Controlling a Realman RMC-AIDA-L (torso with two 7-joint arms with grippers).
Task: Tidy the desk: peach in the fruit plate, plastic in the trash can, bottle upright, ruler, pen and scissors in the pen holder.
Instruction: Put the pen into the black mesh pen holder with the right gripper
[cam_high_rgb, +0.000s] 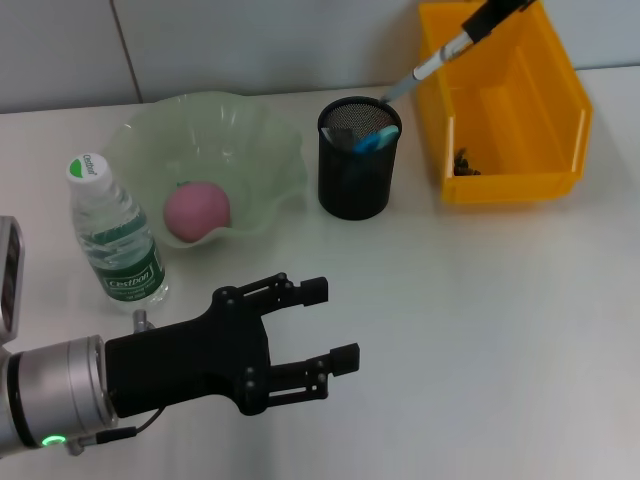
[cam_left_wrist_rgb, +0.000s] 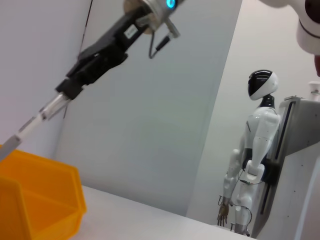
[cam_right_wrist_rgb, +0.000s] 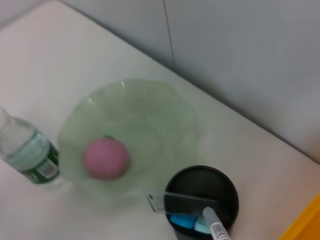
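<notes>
My right gripper (cam_high_rgb: 478, 25) is up at the far right, above the yellow plastic bin (cam_high_rgb: 520, 175), its fingers pinched on the top end of a slim grey and white pen (cam_high_rgb: 425, 68) that slants down to the left, its tip at the far rim of the black mesh pen holder (cam_high_rgb: 358, 190). Inside that holder I can see a clear flat ruler (cam_right_wrist_rgb: 175, 201) leaning across the opening and the blue handles of something (cam_high_rgb: 372, 139) poking up, probably the scissors. The pink round peach (cam_high_rgb: 197, 211) lies in the pale green wavy-edged fruit plate (cam_high_rgb: 270, 160), to the left of the holder. Further left and a bit nearer, the clear plastic water bottle with a green label and white cap (cam_high_rgb: 115, 240) stands upright, just beside the plate. My left gripper (cam_high_rgb: 335, 322) hangs low over the near left part of the white table (cam_high_rgb: 500, 350), fingers spread apart and pinching nothing, pointing toward the right
</notes>
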